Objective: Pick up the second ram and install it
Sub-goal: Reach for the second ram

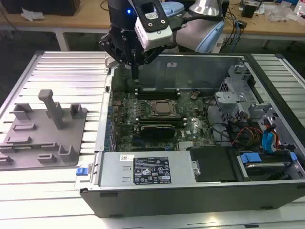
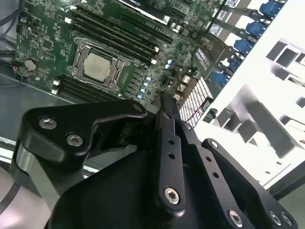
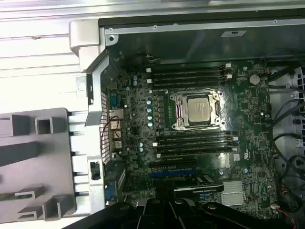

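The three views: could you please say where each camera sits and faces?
Exterior view: off the arm, looking down on the open case and fixture plate; the hand shows.
First wrist view: on the arm, facing the motherboard squarely; hand's edge shows.
Second wrist view: on the arm, slanting past the hand.
All share the processor.

Looks like a robotics lab or electronics workshop: slotted aluminium worktop, an opened-up PC case with its motherboard bare, a grey fixture plate, a robot arm, and wooden benches behind littered with cables.
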Robot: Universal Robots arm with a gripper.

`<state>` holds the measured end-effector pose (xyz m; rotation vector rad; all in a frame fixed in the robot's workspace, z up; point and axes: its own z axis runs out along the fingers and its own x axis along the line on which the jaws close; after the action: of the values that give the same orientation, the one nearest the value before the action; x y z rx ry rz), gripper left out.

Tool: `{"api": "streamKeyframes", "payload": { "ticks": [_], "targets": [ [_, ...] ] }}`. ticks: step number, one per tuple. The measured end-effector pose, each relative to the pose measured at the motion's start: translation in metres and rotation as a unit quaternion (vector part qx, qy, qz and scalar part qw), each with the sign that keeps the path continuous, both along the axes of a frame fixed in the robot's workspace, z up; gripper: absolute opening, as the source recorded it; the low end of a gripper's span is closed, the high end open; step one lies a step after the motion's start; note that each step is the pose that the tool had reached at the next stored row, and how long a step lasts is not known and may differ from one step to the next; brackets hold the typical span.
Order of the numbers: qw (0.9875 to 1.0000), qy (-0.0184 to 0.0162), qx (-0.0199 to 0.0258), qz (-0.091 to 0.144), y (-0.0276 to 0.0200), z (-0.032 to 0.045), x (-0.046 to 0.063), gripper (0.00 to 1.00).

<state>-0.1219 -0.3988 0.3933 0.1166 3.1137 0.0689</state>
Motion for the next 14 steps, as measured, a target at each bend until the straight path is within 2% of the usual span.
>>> {"api": "streamKeyframes", "payload": {
  "ticks": [10, 14],
  "targets": [
    [1.0, 0.0, 0.0, 0.0, 0.0, 0.0, 0.0, 0.08],
    [1.0, 0.0, 0.0001, 0.0, 0.0001, 0.0, -0.012, 0.08]
  ]
}}
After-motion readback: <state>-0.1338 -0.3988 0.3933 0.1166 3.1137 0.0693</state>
